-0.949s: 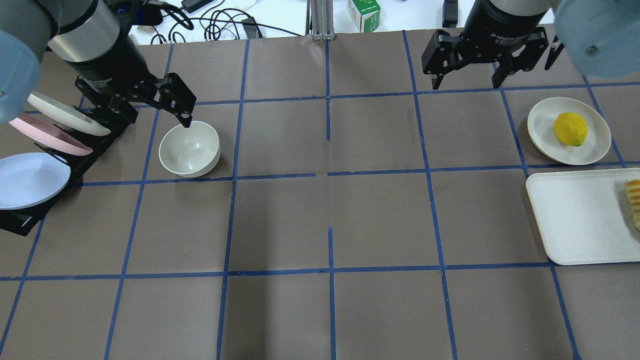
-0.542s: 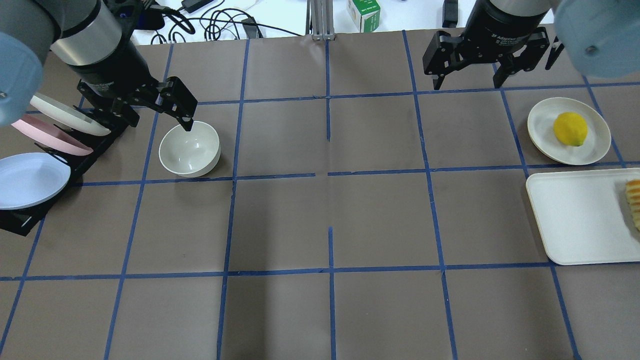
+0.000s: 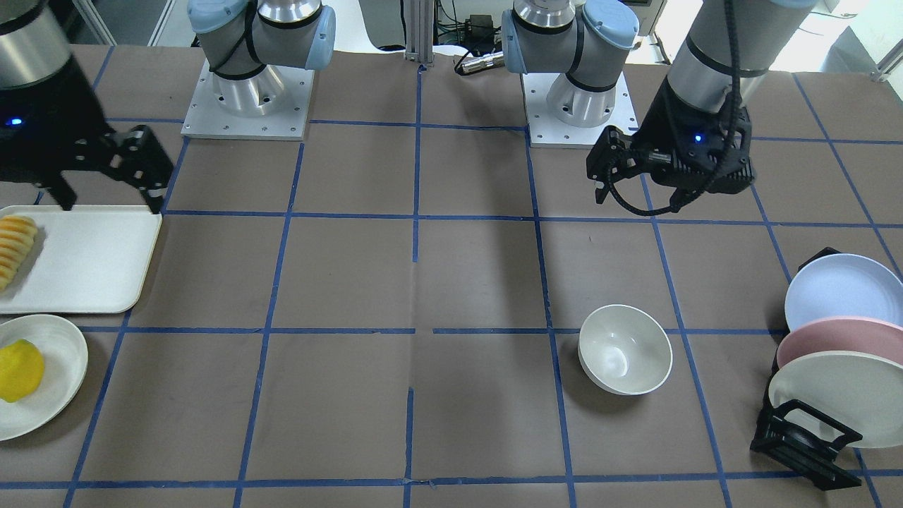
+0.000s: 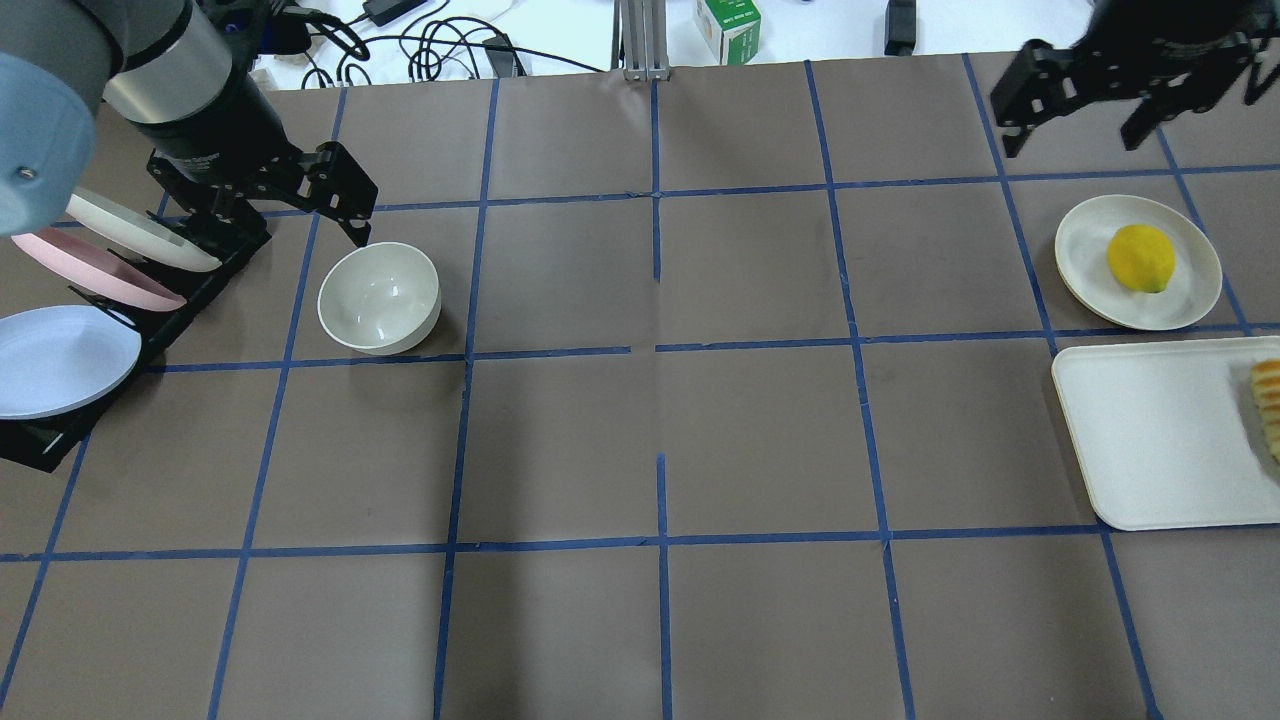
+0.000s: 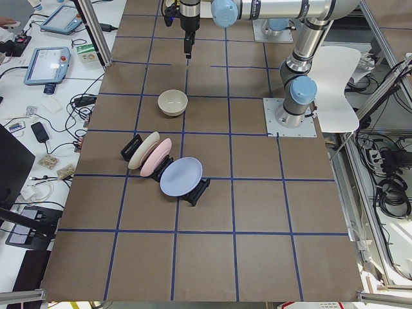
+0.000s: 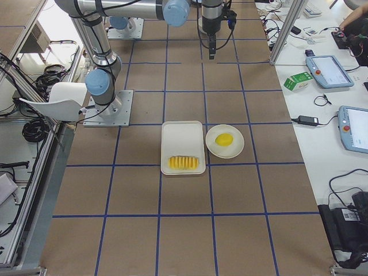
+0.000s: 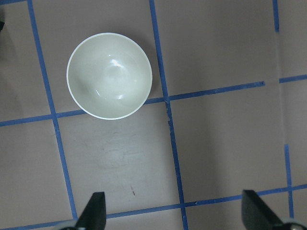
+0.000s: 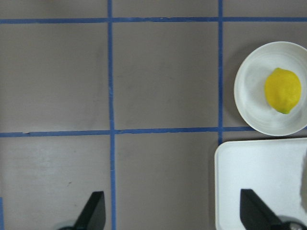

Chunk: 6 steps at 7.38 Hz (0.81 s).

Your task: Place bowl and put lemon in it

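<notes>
Left jaws drawn back, bowl [image 4: 378,298] apart

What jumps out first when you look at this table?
The bright yellow lemon pops first, sitting on a round off-white plate at the right of the overhead view. Far across on the left, an empty off-white bowl stands alone beside a rack of coloured plates.

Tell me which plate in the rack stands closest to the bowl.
The off-white plate, at the end of the rack toward the bowl; the pink plate sits mid-rack, the blue plate farthest.
</notes>
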Available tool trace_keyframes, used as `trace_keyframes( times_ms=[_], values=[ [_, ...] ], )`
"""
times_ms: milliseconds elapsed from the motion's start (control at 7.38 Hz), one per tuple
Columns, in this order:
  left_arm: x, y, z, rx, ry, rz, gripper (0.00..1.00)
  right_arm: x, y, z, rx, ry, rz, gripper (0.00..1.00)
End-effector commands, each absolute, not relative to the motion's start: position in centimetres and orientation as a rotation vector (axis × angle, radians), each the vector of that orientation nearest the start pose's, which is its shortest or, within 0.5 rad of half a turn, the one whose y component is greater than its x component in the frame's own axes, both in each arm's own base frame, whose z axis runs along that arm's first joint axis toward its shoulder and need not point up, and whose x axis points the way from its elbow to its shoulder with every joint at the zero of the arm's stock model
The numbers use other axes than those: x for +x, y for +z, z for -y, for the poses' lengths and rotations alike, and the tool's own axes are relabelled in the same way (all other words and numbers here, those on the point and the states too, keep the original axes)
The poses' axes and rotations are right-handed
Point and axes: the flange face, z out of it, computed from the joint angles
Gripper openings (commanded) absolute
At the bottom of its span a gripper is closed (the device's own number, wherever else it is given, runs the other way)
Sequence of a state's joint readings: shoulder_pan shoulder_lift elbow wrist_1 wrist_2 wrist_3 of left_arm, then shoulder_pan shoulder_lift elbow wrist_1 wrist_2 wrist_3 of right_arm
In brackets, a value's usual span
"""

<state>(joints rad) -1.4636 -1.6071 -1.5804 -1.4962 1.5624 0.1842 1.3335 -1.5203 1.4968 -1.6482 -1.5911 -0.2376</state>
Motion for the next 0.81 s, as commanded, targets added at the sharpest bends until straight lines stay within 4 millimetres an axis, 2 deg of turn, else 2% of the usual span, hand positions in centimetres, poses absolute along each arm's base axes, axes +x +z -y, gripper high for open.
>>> trace_keyframes(
  times_ms=[0,136,271,407,542,678],
  values=[
    [0.5,42.5,56.1,-0.083,-0.087,-3.142,1.0,-12.7,47.1,55.8,-0.084,-0.115,-3.193,1.0],
    [1.9,38.6,57.5,-0.11,-0.106,-3.137,1.0,-16.6,45.5,56.2,-0.039,-0.101,-3.184,1.0],
    [2.4,35.1,59.0,-0.112,-0.157,-3.127,1.0,-18.1,42.1,58.0,-0.099,-0.103,-3.194,1.0],
    [2.8,31.1,60.3,-0.119,-0.111,-3.136,1.0,-18.7,39.4,59.2,-0.109,-0.079,-3.175,1.0],
    [3.2,28.4,61.2,-0.115,-0.076,-3.141,1.0,-19.3,35.9,60.4,-0.099,-0.018,-3.143,1.0],
    [3.5,26.6,61.7,-0.101,-0.043,-3.147,1.0,-20.5,31.6,62.5,-0.123,-0.043,-3.147,1.0]
  ],
)
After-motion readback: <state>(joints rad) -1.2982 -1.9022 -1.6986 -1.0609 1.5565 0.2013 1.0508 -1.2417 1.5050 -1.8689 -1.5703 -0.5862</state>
